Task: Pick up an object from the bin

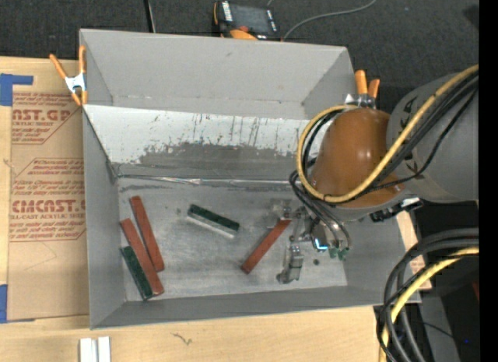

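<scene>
The grey metal bin (218,80) is the largest thing here, with high sloped walls and a flat floor that has scratches and pale marks. The arm (443,142) comes in from the right and its body is cut off by the edge of the view. On its wrist sits a round orange cover (350,154), and yellow and black cables (305,150) loop around this cover. The cover and the cables hide the right part of the floor.

Under the cover the tool (292,263) hangs low over the floor, near the front right corner. It is small and silvery grey, much like the metal floor. I cannot tell if it is open or closed, and I see nothing that it clearly holds.

Just beside the tool, on its left, lies a reddish-brown stick (264,247). It lies diagonal, with the lower end to the front and the upper end near the wrist. That upper end is partly lost among the wrist parts, so I cannot tell if the tool touches it.

Nearer the middle of the floor lies a green stick (212,221) with a pale edge, apart from the others. At the left wall three sticks lie close together, almost parallel: a long brown stick (146,232), a second brown stick (132,242) and a dark green stick (135,272). Their front ends overlap, and it is hard to see where each one finishes.
</scene>
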